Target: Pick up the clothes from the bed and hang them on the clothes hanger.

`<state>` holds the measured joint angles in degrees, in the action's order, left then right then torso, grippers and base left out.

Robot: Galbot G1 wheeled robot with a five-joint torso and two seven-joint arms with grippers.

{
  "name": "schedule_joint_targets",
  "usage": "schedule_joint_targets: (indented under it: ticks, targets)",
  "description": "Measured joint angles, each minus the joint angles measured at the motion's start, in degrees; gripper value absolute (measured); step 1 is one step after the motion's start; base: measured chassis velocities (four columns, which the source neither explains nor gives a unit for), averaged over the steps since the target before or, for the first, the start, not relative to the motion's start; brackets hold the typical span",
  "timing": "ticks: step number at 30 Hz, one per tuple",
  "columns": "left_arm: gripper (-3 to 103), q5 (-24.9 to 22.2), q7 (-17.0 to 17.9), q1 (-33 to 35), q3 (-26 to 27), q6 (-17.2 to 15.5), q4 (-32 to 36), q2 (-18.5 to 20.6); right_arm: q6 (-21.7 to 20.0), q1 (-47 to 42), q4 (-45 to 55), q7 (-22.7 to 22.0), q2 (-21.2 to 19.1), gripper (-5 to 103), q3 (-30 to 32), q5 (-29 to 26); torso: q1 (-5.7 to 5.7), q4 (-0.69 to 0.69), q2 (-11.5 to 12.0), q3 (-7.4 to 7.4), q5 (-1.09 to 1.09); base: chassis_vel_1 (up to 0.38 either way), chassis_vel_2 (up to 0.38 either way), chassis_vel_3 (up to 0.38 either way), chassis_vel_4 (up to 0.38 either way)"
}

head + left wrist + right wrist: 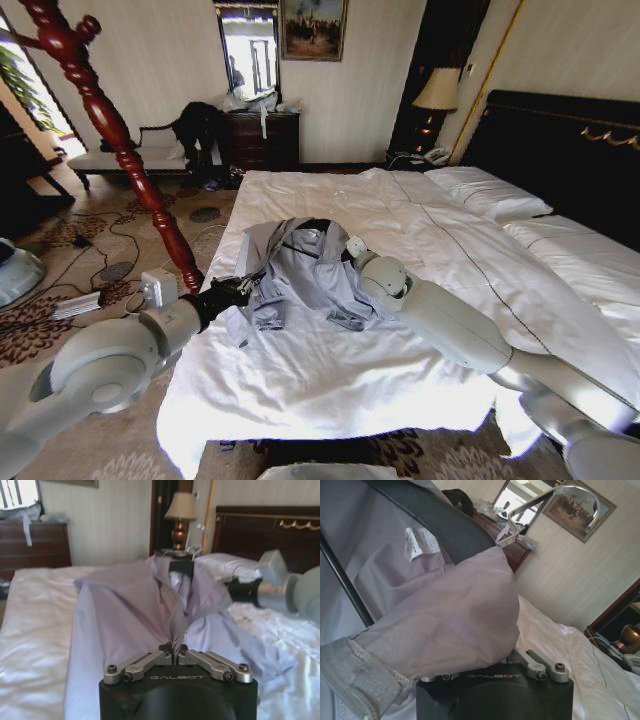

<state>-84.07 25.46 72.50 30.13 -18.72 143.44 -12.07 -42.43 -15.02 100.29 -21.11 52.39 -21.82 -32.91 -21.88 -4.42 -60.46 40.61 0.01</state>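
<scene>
The shirt [300,275] is held up over the bed [330,370], its collar already around the black hanger [445,527], whose silver hook [555,500] sticks out. The left gripper [176,655] pinches a fold of the shirt with its jaws pressed together. The right gripper [350,250] sits at the collar, its jaws covered by fabric, so their state cannot be told. A dark-red coat stand [110,130] rises beside the left arm.

Both arms have smooth, rounded light-grey housings with bulbous joints; the wrists end in black sections. The left gripper [176,656] has a black body marked "GALBOT" in pale letters, silver linkage bars and dark screw heads. The right gripper [520,661] carries the same marking and silver linkage.
</scene>
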Motion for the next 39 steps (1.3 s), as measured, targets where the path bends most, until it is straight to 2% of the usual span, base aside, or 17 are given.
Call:
schedule_joint_targets:
  ticks: [2, 6, 13, 14, 17, 19, 20, 22, 23, 25, 27, 28, 30, 31, 32, 35, 39]
  targets:
    - [1, -0.23, 0.18, 3.9, 1.12, -0.37, -0.04, -0.87, 0.04, -0.85, -0.01, 0.1, -1.36, 23, 1.11, 0.15, 0.0, 0.0, 0.0, 0.0, -0.02, 0.0, 0.0, 0.0, 0.0]
    - [1, 0.17, 0.36, 5.13, 0.02, -1.05, -0.09, -1.75, 0.06, -2.59, 0.06, 0.01, -3.56, 23, 3.26, 0.28, 0.0, -0.1, 0.0, 0.0, 0.02, 0.0, 0.0, 0.0, 0.0]
    - [1, 4.51, 0.36, 4.12, -5.02, -1.19, -0.16, -4.11, 0.18, -2.04, 3.13, -0.86, -4.94, 23, 4.92, -1.94, 0.01, -0.03, 0.0, 0.0, -0.01, 0.0, 0.0, 0.0, 0.0]
    - [1, 5.51, -0.46, 3.33, -5.69, -1.05, -0.17, -4.47, 0.18, -0.77, 4.85, -2.32, -4.29, 23, 4.14, -4.46, 0.0, -0.07, -0.01, 0.0, -0.01, 0.0, 0.0, 0.0, 0.0]
    - [-2, 6.21, -1.18, 2.66, -5.73, -1.01, -0.18, -4.35, 0.2, 1.16, 5.38, -2.75, -3.19, 23, 2.84, -5.17, 0.0, -0.01, 0.0, 0.0, -0.02, 0.0, 0.0, 0.0, 0.0]
    - [7, 6.81, -1.58, 2.46, -5.12, -1.04, -0.18, -3.71, 0.22, 2.68, 5.47, -2.8, -2.41, 23, 2.01, -4.81, 0.0, 0.0, 0.0, 0.0, -0.02, 0.0, 0.0, 0.0, 0.0]
    - [7, 6.81, -1.58, 2.46, -5.12, -1.04, -0.18, -3.71, 0.22, 2.68, 5.47, -2.8, -2.41, 23, 2.01, -4.81, 0.0, 0.0, 0.0, 0.0, -0.02, 0.0, 0.0, 0.0, 0.0]
    - [19, 6.86, -1.81, 2.88, -3.4, -1.08, -0.18, -3.23, 0.3, 3.67, 5.53, -2.54, -2.12, 23, 1.68, -2.99, 0.0, -0.04, 0.0, 0.0, -0.02, 0.0, 0.0, 0.0, 0.0]
    - [19, 6.75, -1.79, 3.19, -2.31, -1.08, -0.18, -3.21, 0.6, 3.85, 5.64, -2.01, -2.16, 23, 1.58, -1.66, 0.0, -0.05, 0.0, 0.0, -0.01, 0.0, 0.0, 0.0, 0.0]
    - [30, 6.69, -1.54, 3.71, -0.31, -1.16, -0.18, -3.12, 1.58, 3.93, 6.21, -0.99, -2.56, 23, 1.38, 0.71, 0.0, -0.05, 0.0, 0.0, -0.01, 0.0, 0.0, 0.0, 0.0]
    - [36, 6.76, -1.45, 3.96, 0.66, -1.23, -0.18, -3.02, 1.97, 3.79, 6.56, -0.76, -2.84, 23, 1.36, 1.38, 0.0, -0.04, 0.0, 0.0, -0.01, 0.0, 0.0, 0.0, 0.0]
    - [41, 6.87, -1.39, 4.2, 1.7, -1.38, -0.18, -2.9, 2.48, 3.28, 6.93, -0.48, -3.19, 23, 1.43, 2.18, 0.0, -0.03, -0.01, 0.0, -0.02, 0.0, 0.0, 0.0, 0.0]
    - [41, 6.96, -1.26, 4.36, 2.75, -1.44, -0.18, -2.76, 3.21, 2.62, 7.09, 0.07, -3.59, 23, 1.68, 3.46, 0.0, -0.03, 0.0, 0.0, -0.02, 0.0, 0.0, 0.0, 0.0]
    - [52, 6.98, -1.22, 4.45, 3.99, -1.46, -0.18, -2.53, 4.26, 1.77, 7.18, 0.93, -4.18, 23, 2.12, 5.16, 0.0, -0.03, 0.0, 0.0, -0.01, 0.0, 0.0, 0.0, 0.0]
    - [52, 6.98, -1.19, 4.46, 5.1, -1.46, -0.19, -2.32, 5.01, 0.99, 7.42, 1.57, -4.82, 23, 2.54, 6.22, 0.0, -0.04, 0.0, 0.0, -0.01, 0.0, 0.0, 0.0, 0.0]
    - [68, 6.64, -1.3, 4.46, 9.33, -1.21, -0.19, -1.32, 6.41, -2.67, 8.28, 2.9, -6.69, 23, 4.66, 9.07, 0.0, -0.05, 0.0, 0.0, 0.0, 0.0, 0.0, 0.0, 0.0]
    - [79, 5.26, -1.34, 4.31, 12.16, -0.72, -0.19, -0.63, 7.37, -5.02, 8.56, 4.03, -7.48, 23, 6.23, 11.44, 0.0, -0.05, 0.0, 0.0, 0.0, 0.0, 0.0, 0.0, 0.0]
